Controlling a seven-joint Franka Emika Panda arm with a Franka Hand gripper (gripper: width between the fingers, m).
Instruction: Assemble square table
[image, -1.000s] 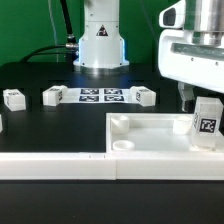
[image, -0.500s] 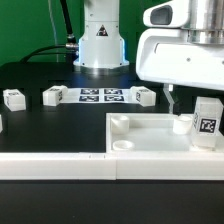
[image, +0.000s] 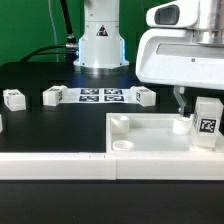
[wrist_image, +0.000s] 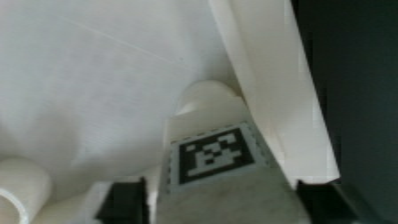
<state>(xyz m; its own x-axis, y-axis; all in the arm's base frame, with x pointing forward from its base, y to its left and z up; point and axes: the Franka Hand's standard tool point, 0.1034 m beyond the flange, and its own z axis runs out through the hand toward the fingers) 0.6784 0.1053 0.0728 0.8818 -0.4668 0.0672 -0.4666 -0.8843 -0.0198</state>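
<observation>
The white square table top lies at the front of the exterior view's right, rim up. One white tagged leg stands upright in its near right corner. My gripper hangs over that leg, one finger showing beside it with a gap. In the wrist view the leg lies between my two dark fingers, close to the top's rim. The gripper is open around it; a thin gap shows at one finger. Three more loose legs lie on the black table behind.
The marker board lies between the loose legs, before the robot base. A long white rail runs along the front, against the table top. A round corner socket shows on the top's near left corner.
My gripper body has turned above the leg. The leg's tag faces the same way; the leg and the table top have not moved.
</observation>
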